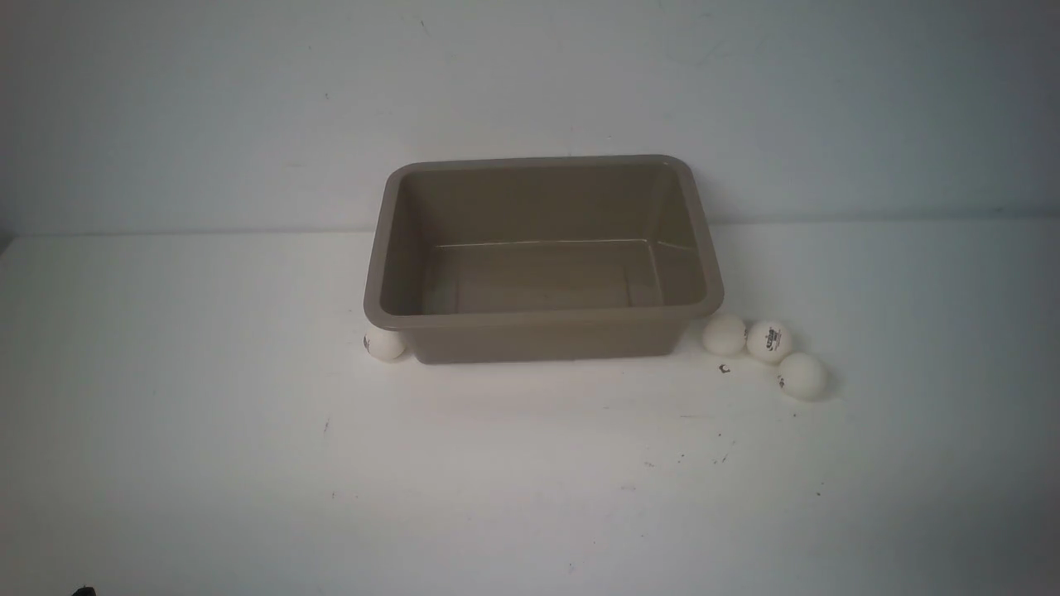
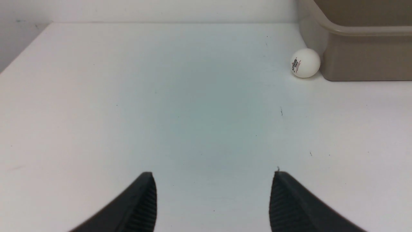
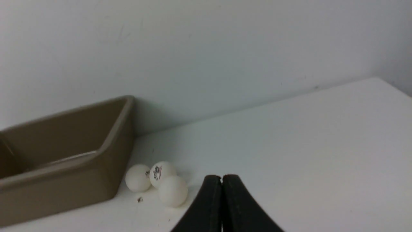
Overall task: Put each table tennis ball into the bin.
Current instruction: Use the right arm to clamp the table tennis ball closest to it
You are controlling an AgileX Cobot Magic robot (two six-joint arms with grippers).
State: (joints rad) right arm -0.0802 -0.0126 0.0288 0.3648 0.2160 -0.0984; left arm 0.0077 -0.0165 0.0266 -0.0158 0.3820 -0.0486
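Front view: the bin [image 1: 542,335] stands on the worktop [image 1: 207,414], with one ball [image 1: 384,344] at its near left corner and three balls [image 1: 769,341] clustered off its near right corner.
Left wrist view: the left hand [image 2: 213,175] is open and holds nothing; the one ball is on the worktop by the bin.
Right wrist view: the right hand [image 3: 222,177] is closed and empty, near the three balls.

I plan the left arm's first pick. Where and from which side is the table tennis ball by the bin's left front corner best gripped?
Probably grip the table tennis ball across its middle, coming from the open left-front side. It is round and sits close by the bin, below its flared rim, so no finger fits there.
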